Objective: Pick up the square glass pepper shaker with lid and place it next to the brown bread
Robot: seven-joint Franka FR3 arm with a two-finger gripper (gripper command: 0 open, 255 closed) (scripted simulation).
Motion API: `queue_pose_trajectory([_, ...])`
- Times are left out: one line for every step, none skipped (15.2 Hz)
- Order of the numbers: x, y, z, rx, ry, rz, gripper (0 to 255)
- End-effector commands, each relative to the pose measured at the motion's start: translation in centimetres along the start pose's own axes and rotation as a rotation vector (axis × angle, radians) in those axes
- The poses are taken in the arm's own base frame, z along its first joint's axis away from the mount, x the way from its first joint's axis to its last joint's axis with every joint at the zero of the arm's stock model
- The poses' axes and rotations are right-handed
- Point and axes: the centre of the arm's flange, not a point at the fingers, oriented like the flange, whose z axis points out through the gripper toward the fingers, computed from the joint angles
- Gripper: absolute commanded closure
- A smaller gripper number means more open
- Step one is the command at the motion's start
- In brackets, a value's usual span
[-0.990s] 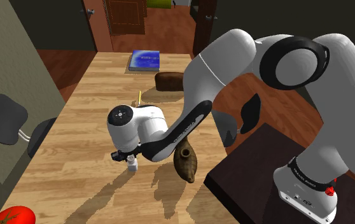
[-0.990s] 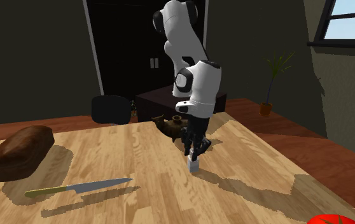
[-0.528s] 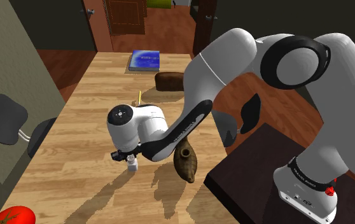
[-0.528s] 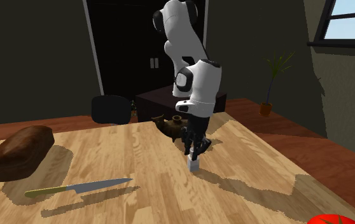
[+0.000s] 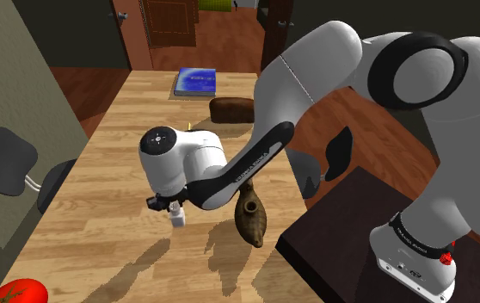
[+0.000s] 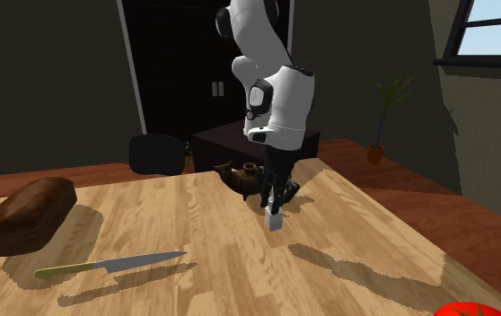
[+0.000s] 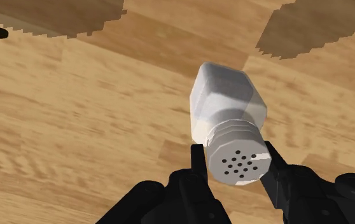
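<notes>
**Shoulder view.** The gripper [image 5: 175, 209] points down over the wooden table [image 5: 101, 207]. It holds the white pepper shaker [image 5: 178, 217], well apart from the brown bread [image 5: 232, 108].

**Second exterior view.** The shaker [image 6: 276, 220] hangs upright under the gripper [image 6: 275, 206], seemingly just clear of the tabletop. The bread [image 6: 29, 214] lies well apart, toward this view's left.

**Wrist view.** The 2 fingers [image 7: 197, 159] stand narrowly apart and clasp the shaker [image 7: 224, 108] at its perforated lid. Its long axis runs along them.
</notes>
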Motion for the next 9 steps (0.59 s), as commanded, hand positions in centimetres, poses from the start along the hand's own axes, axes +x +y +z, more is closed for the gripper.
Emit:
queue_pose_trajectory([0.1, 0.1, -1.0, 0.000, 0.000, 0.000, 255])
queue_pose_trajectory([0.2, 0.1, -1.5, 0.000, 0.000, 0.000, 255])
queue_pose_trajectory([0.3, 0.1, -2.0, 0.000, 0.000, 0.000, 255])
queue_pose_trajectory([0.4, 0.1, -2.6, 0.000, 0.000, 0.000, 255])
queue_pose_trajectory([0.5, 0.1, -3.1, 0.000, 0.000, 0.000, 255])
queue_pose_trajectory([0.7, 0.1, -3.6, 0.000, 0.000, 0.000, 255])
queue_pose_trajectory([0.8, 0.1, -4.1, 0.000, 0.000, 0.000, 255])
queue_pose_trajectory([0.9, 0.1, -4.6, 0.000, 0.000, 0.000, 255])
queue_pose_trajectory([1.0, 0.1, -5.1, 0.000, 0.000, 0.000, 255])
